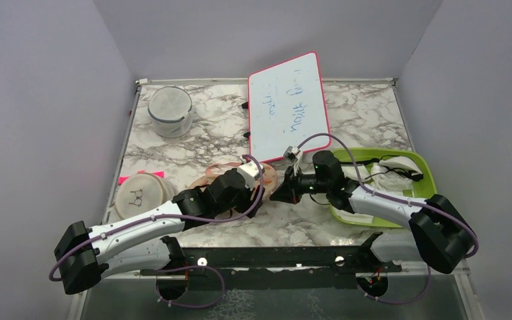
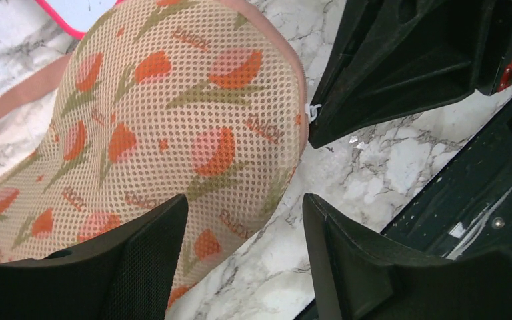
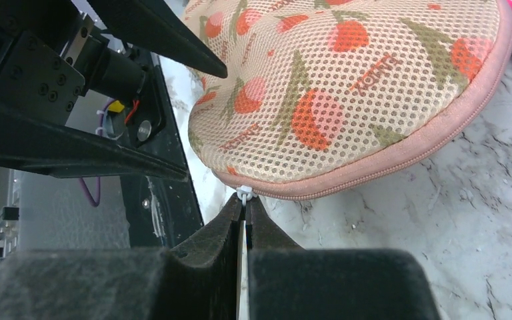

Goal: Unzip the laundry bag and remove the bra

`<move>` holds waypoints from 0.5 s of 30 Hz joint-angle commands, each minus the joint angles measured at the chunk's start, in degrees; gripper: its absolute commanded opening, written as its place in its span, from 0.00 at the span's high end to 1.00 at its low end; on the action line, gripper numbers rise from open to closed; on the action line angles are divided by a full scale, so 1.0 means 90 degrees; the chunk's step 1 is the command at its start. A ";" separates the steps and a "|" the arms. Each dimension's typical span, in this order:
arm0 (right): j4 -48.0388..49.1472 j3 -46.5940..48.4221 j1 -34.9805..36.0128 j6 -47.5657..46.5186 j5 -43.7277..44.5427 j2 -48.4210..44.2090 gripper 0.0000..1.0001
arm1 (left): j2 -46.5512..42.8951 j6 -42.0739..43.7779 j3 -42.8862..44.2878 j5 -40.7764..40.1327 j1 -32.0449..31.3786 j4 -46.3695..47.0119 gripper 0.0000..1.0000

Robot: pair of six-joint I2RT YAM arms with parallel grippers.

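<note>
The laundry bag (image 1: 271,176), peach-pink mesh with orange-red and green motifs, lies on the marble table between the two arms. It fills the left wrist view (image 2: 173,113) and the right wrist view (image 3: 347,87). Its zip looks closed along the edge that shows. My right gripper (image 3: 245,200) is shut on the small white zip pull (image 3: 243,193) at the bag's near edge; it also shows in the top view (image 1: 282,193). My left gripper (image 2: 245,200) is open at the bag's end, one finger over the fabric and one over the marble. The bra is hidden.
A whiteboard (image 1: 288,107) with a pink rim lies behind the bag. A round white mesh cylinder (image 1: 171,110) stands at the back left. A round white disc pouch (image 1: 139,195) lies at the left. A green tray (image 1: 428,175) holds white garments (image 1: 393,167) at the right.
</note>
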 commanded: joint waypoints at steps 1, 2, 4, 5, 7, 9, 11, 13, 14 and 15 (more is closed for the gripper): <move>-0.0315 -0.0055 0.0043 -0.0059 0.0312 -0.0131 0.99 | -0.0128 -0.0959 -0.0080 -0.0150 -0.0036 0.0124 0.44; -0.0292 -0.0066 0.0039 -0.0068 0.0237 -0.0136 0.99 | -0.0065 -0.0960 -0.0039 -0.0048 -0.0043 0.0130 0.45; -0.0244 -0.0112 0.0044 -0.0043 0.0195 -0.0221 0.99 | 0.0136 -0.0890 0.0094 0.0107 -0.0054 0.0122 0.45; -0.0255 -0.0112 0.0043 -0.0047 0.0171 -0.0251 0.99 | 0.0259 -0.0825 0.0174 0.0203 -0.0069 0.0127 0.46; -0.0347 -0.0062 0.0044 -0.0085 0.0157 -0.0288 0.99 | 0.0521 -0.0678 0.0330 0.0288 -0.0114 0.0117 0.48; -0.0422 -0.0017 0.0044 -0.0095 0.0079 -0.0297 0.99 | 0.0776 -0.0531 0.0478 0.0211 -0.0197 0.0102 0.53; -0.0381 -0.0013 0.0036 -0.0081 -0.0028 -0.0311 0.99 | 0.1002 -0.0440 0.0629 -0.0039 -0.0270 0.0010 0.57; -0.0336 -0.0032 0.0044 -0.0043 -0.0100 -0.0356 0.99 | 0.1181 -0.0338 0.0751 -0.0140 -0.0294 -0.0026 0.57; -0.0321 -0.0041 0.0044 -0.0035 -0.0108 -0.0387 0.99 | 0.1251 -0.0281 0.0810 -0.0173 -0.0306 -0.0040 0.59; -0.0319 -0.0051 0.0044 -0.0031 -0.0099 -0.0414 0.99 | 0.1351 -0.0238 0.0873 -0.0236 -0.0325 -0.0077 0.62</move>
